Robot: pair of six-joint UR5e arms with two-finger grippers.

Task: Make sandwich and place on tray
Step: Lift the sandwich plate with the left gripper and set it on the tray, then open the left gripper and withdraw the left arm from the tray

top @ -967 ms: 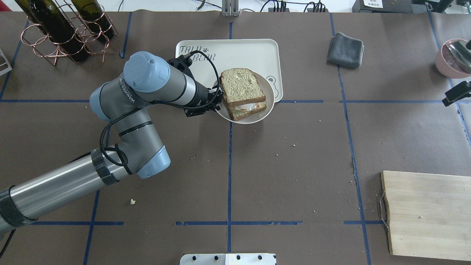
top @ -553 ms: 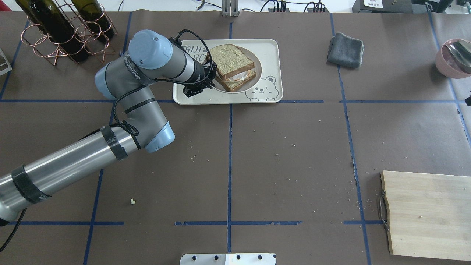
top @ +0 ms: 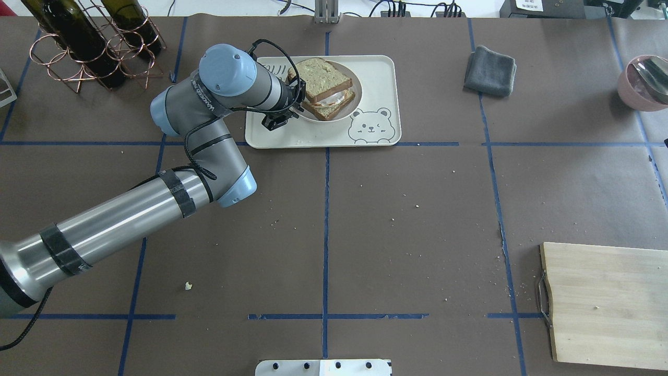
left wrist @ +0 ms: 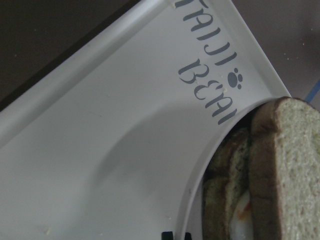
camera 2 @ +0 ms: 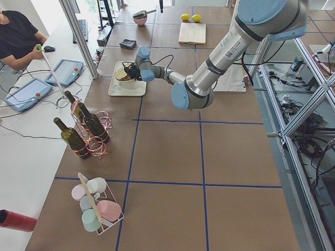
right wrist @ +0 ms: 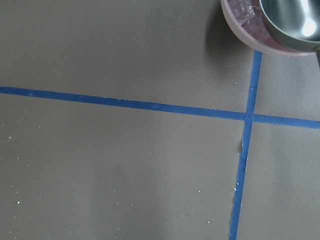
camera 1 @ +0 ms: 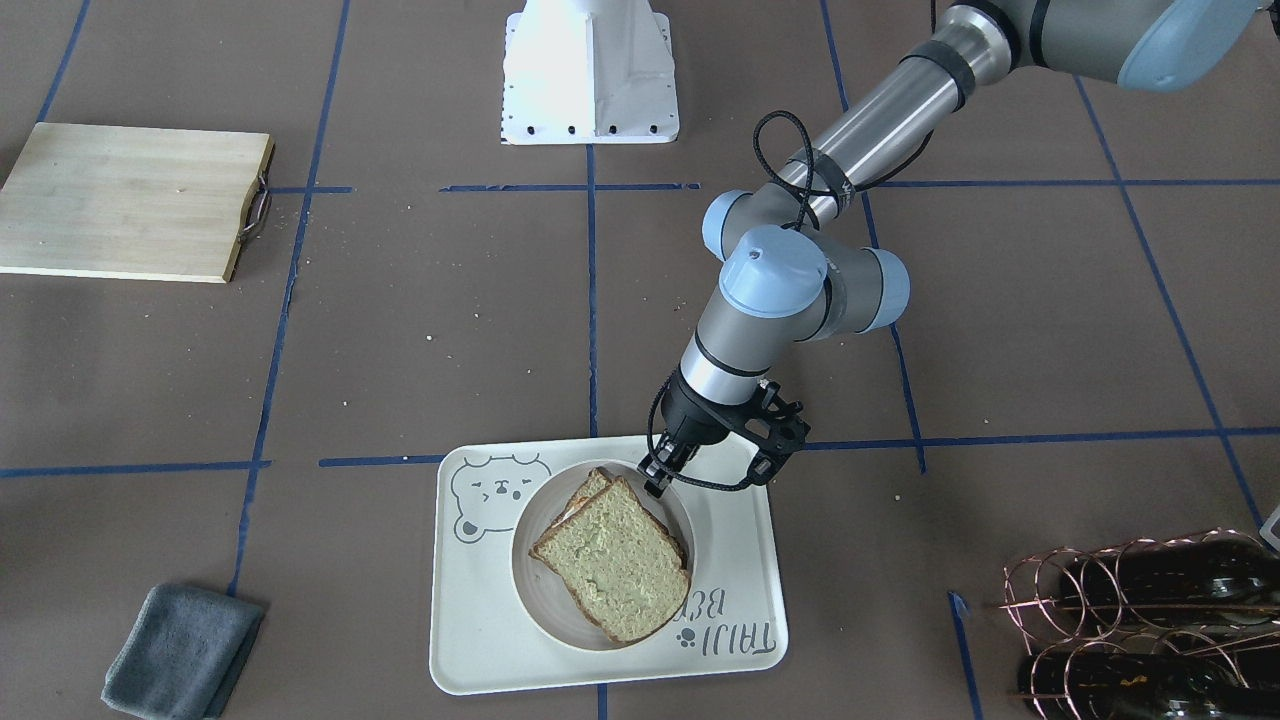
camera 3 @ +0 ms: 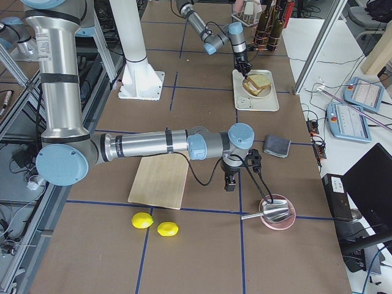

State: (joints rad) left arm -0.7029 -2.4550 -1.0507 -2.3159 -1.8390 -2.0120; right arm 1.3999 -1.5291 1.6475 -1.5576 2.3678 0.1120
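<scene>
The sandwich (top: 326, 83), two tan bread slices with egg between them, lies on a small round white plate (top: 361, 99). The plate sits on the cream bear tray (top: 378, 70) at the far middle of the table. My left gripper (top: 299, 107) is at the plate's left rim and shut on it. In the front-facing view the gripper (camera 1: 655, 483) pinches the plate (camera 1: 535, 600) beside the sandwich (camera 1: 615, 555) on the tray (camera 1: 480, 640). The left wrist view shows the tray's lettering (left wrist: 210, 85) and the sandwich (left wrist: 280, 175). My right gripper (camera 3: 229, 182) hangs over the table near a pink bowl; I cannot tell its state.
A wooden cutting board (top: 605, 303) lies at the near right. A grey cloth (top: 489, 70) is right of the tray. A wire rack of wine bottles (top: 88, 42) stands at the far left. A pink bowl with a metal ladle (top: 644, 81) is at the far right. Two lemons (camera 3: 153, 223).
My left arm moved the plate with the sandwich from the tray's near right corner farther back and left onto the tray. The right gripper left the overhead view's right edge.
</scene>
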